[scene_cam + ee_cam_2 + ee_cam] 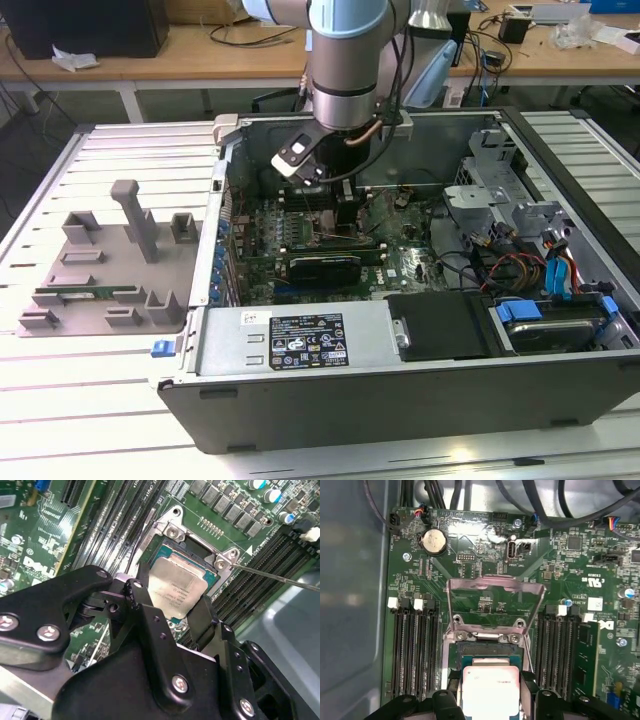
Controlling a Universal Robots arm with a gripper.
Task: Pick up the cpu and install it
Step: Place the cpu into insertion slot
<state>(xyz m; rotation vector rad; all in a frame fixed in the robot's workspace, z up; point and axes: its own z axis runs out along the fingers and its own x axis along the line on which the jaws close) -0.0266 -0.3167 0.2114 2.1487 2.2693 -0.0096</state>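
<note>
The gripper (172,607) has its two fingers pressed against opposite edges of the cpu (177,585). It holds the chip flat, metal plate up, between the fingertips and just over the open socket (485,650) in the middle of the motherboard (470,555). The socket's hinged load plate (495,585) stands raised at one edge, memory slots (412,650) flank it closely on both sides, and the walls of the computer case (300,400) stand well apart.

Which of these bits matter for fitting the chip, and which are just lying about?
Job: cpu, held by gripper; socket; open socket lid.
Lying about: graphics card; memory stick; grey rack; coin battery.
</note>
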